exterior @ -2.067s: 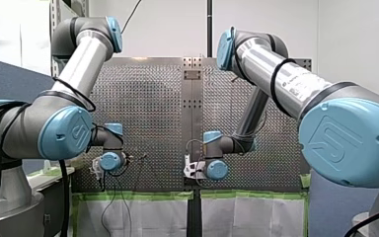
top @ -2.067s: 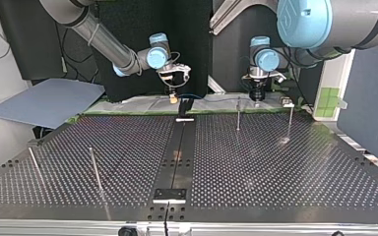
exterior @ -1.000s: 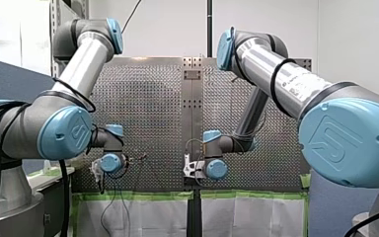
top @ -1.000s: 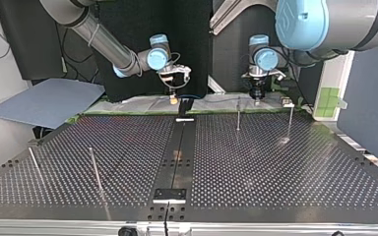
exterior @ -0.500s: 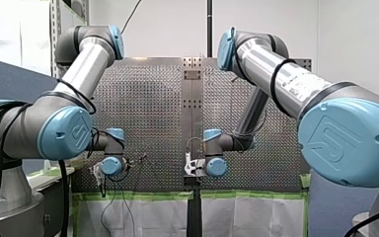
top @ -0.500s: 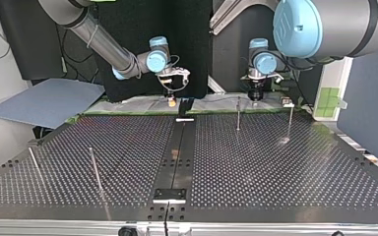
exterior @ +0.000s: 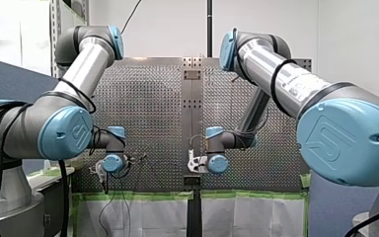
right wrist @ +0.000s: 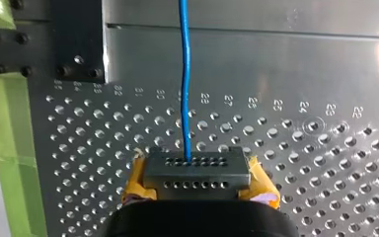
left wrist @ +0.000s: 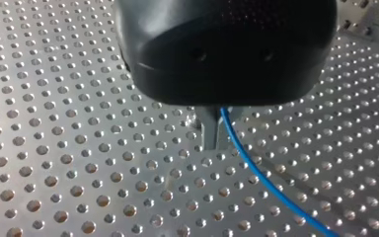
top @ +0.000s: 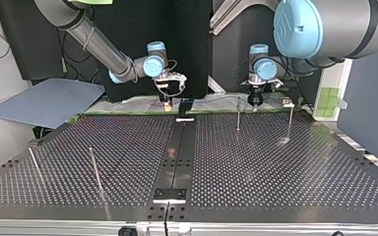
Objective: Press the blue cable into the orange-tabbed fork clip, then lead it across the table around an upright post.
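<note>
Nearest in the top view, the perforated metal table (top: 285, 172) carries two thin upright metal posts (top: 95, 169) at the view's left. Two further posts (top: 238, 114) stand deeper at its right. At the far edge, a dark clip on a pale base (top: 185, 109) stands between the two grippers.

My right gripper (right wrist: 192, 165), yellow-padded, is closed on the thin blue cable (right wrist: 184, 74), which runs straight ahead of it. My left gripper (left wrist: 212, 140), black with metal fingers, pinches the same cable with its fingers narrow, and the cable trails away over the table. Whether the cable sits in the clip cannot be told.
</note>
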